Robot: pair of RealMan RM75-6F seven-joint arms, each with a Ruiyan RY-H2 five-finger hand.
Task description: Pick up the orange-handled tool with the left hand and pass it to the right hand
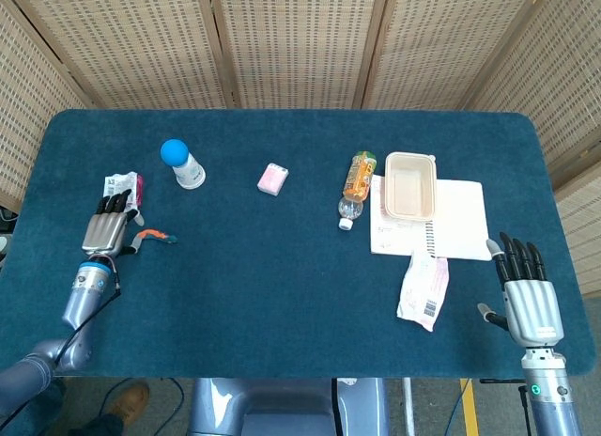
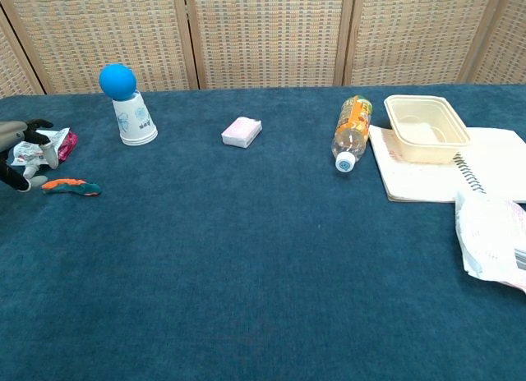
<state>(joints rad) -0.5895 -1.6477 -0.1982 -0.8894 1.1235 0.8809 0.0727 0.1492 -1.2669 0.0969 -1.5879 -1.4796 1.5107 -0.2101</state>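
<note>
The orange-handled tool (image 1: 156,236) (image 2: 71,186) lies flat on the blue table, orange at its left end and teal at its right. My left hand (image 1: 110,225) (image 2: 20,151) hovers just left of the tool with its fingers spread, holding nothing. It partly covers a small white and red pouch (image 1: 120,184) (image 2: 49,141). My right hand (image 1: 526,290) stays near the table's front right edge, fingers extended and empty; only the head view shows it.
A paper cup with a blue ball on it (image 1: 183,163) (image 2: 128,104) stands behind the tool. A pink packet (image 1: 272,178), a lying bottle (image 1: 357,184), a beige container (image 1: 410,185) on a notebook (image 1: 451,225) and a white bag (image 1: 424,288) lie further right.
</note>
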